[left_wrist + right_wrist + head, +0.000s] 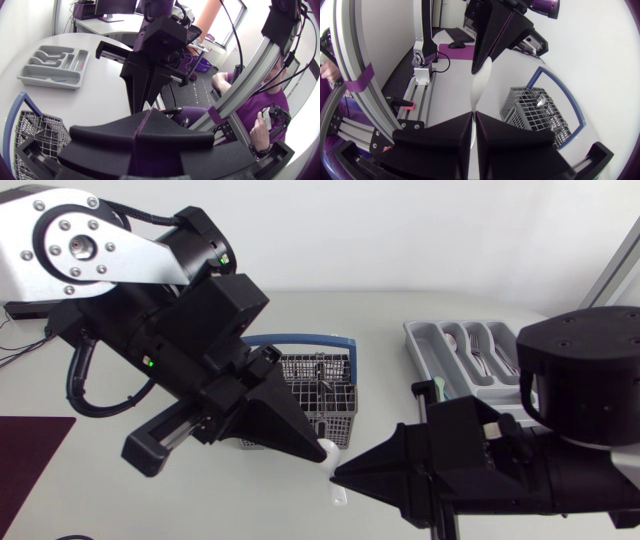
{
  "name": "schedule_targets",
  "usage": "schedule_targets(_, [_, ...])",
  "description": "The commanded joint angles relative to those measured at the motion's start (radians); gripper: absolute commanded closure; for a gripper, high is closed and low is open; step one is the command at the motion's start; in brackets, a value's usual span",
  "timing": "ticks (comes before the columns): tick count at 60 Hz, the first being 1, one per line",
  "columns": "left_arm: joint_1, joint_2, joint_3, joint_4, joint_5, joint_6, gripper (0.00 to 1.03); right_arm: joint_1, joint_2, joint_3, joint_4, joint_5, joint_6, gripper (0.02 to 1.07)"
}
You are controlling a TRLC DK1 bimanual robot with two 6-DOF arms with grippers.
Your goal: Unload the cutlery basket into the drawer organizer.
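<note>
— Who has the white utensil?
— Both. My left gripper and right gripper pinch it in mid-air, just beside the cutlery basket.
— Next?
— I'd open the left only (once the right's grip looks firm), then swing to the drawer organizer.

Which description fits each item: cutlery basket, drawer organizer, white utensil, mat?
Items:
1 cutlery basket
2 drawer organizer
3 white utensil
4 mat

Descriptions:
A dark red, lying flat at the far left
B light grey, with metal cutlery inside
C gripped in mid-air
D wire mesh with a blue handle

Pairs: 1-D, 2-B, 3-C, 4-A.
</note>
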Motion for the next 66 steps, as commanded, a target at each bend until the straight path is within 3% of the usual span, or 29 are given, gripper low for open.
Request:
schedule_targets(1, [0.01,0.018,0.044,0.002,0.033,0.005,0.65,0.013,0.0,-0.003,-0.008,-0.003,-0.005,1.01])
schedule_targets(6, [0.023,0.018,0.064,0.002,0.035,-0.013,0.23,0.013,-0.006,-0.007,-0.02,0.001,-0.005,1.01])
schedule_targets(11, [0.06,0.009,0.096,0.002,0.052,-0.038,0.05,0.013,-0.023,-0.018,-0.043,0.011,-0.005,1.01])
schedule_targets(23, [0.16,-0.028,0.122,0.028,0.053,-0.11,0.05,-0.018,-0.099,-0.041,-0.123,0.044,-0.039,1.01])
schedule_targets(31, [0.18,-0.08,0.041,0.235,-0.109,-0.282,0.05,-0.121,-0.15,-0.069,-0.179,0.066,-0.119,1.01])
schedule_targets(33, [0.175,-0.104,-0.01,0.319,-0.195,-0.317,0.05,-0.16,-0.161,-0.084,-0.184,0.069,-0.146,1.01])
schedule_targets(40, [0.1,-0.133,-0.122,0.453,-0.418,-0.326,0.05,-0.266,-0.194,-0.118,-0.209,0.072,-0.222,1.01])
schedule_targets(45, [0.062,-0.14,-0.166,0.51,-0.488,-0.32,0.05,-0.351,-0.224,-0.136,-0.225,0.07,-0.275,1.01])
schedule_targets(49, [0.01,-0.138,-0.212,0.577,-0.595,-0.289,0.05,-0.433,-0.239,-0.162,-0.232,0.072,-0.344,1.01])
schedule_targets(66, [-0.108,-0.055,-0.249,0.697,-0.821,-0.036,0.05,-0.766,-0.24,-0.234,-0.21,0.017,-0.591,1.01])
